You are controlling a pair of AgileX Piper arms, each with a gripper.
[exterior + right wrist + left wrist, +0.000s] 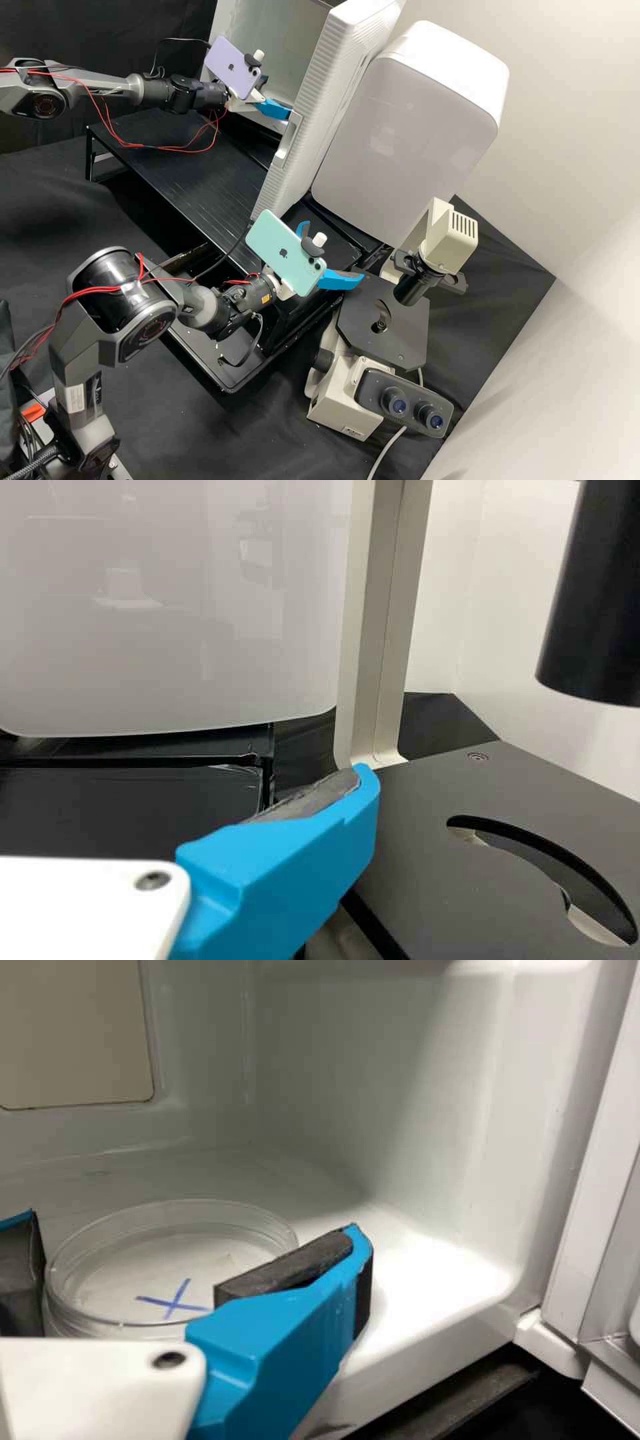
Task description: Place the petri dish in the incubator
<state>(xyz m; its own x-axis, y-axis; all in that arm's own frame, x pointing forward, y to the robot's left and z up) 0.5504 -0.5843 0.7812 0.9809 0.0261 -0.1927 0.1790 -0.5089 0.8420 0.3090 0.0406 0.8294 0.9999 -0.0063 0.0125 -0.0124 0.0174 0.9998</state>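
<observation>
Left wrist view: left gripper (190, 1235) grips petri dish (140, 1265) (inside incubator (430, 1110)).

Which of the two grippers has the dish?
The left gripper, inside the incubator: the dish sits between its fingers. The right gripper is by the microscope, away from the dish.

Petri dish (150, 1260) inside incubator (420, 1110): clear plastic, glossy, smooth. Incubator walls: white moulded plastic, smooth, soft sheen; outer side ribbed. Left gripper (190, 1230) fingers (290, 1350): bright blue plastic, smooth, semi-gloss; pads (285, 1265) dark, matt, rubber-like. Shelf (200, 180) under incubator: black, fine-grained, wood-like. Microscope stage (480, 810) beside incubator: black, matt, metal-looking. Cloth (67, 200) around incubator: black, matt, creased.
</observation>
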